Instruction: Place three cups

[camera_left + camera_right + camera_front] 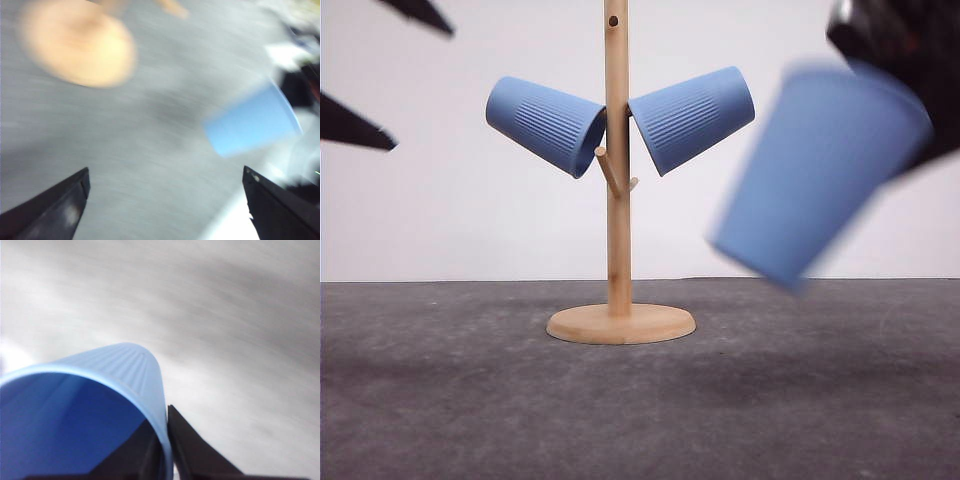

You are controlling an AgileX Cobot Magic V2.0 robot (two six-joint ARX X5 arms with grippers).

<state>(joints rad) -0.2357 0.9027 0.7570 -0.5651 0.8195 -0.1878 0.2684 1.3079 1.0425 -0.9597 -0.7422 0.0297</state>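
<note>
i've got the right gripper [165, 455] pinching the rim of the third cup [815, 175], one finger inside, one outside; cup's in the air, tilted, base down-left, to the right of the wooden peg stand [617, 200] over the grey table [450, 400]. other two cups hang mouth-in on upper pegs: left cup [545, 125], right cup [692, 118]. left gripper [165, 205] is up at far left, fingers spread wide, holding nothing. wrist views are blurry.

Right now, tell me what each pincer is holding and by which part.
Right pincer pinches the third cup by its rim wall; left pincer is open, holding nothing.
</note>
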